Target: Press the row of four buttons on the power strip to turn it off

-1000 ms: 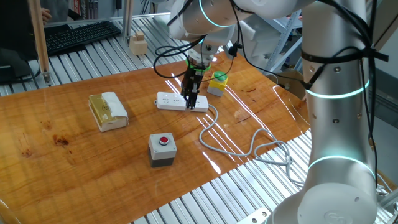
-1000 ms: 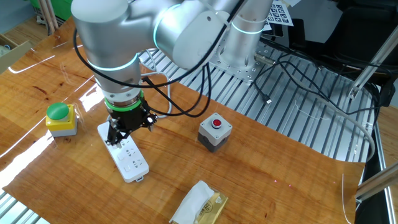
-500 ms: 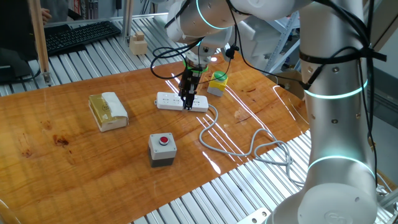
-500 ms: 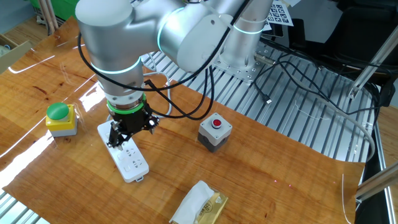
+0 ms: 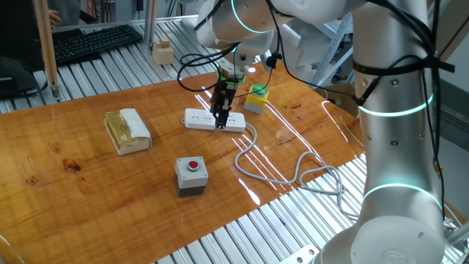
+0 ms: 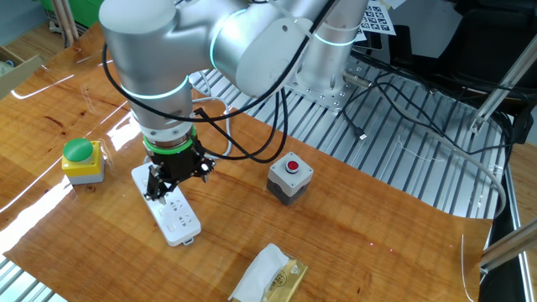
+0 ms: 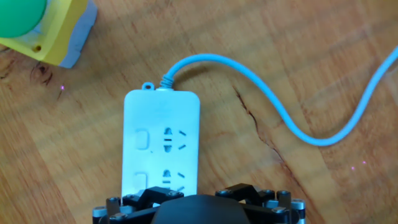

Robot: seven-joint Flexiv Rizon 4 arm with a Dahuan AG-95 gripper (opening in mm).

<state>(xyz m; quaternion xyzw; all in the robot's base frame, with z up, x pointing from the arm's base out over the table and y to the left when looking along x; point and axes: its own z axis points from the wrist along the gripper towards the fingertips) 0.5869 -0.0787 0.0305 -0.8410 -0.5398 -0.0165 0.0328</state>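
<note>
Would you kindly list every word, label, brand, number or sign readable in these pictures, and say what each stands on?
No text can be read in any view.
Power strip: its white face shows only buttons and socket slots, no legible print.
Black-and-white square markers near the arm's base: patterns only, too small to read.
Tan-and-white block: any printing is too blurred to read.
Grey box with the red button: no lettering visible.
Green knob on a yellow base: no lettering visible.
</note>
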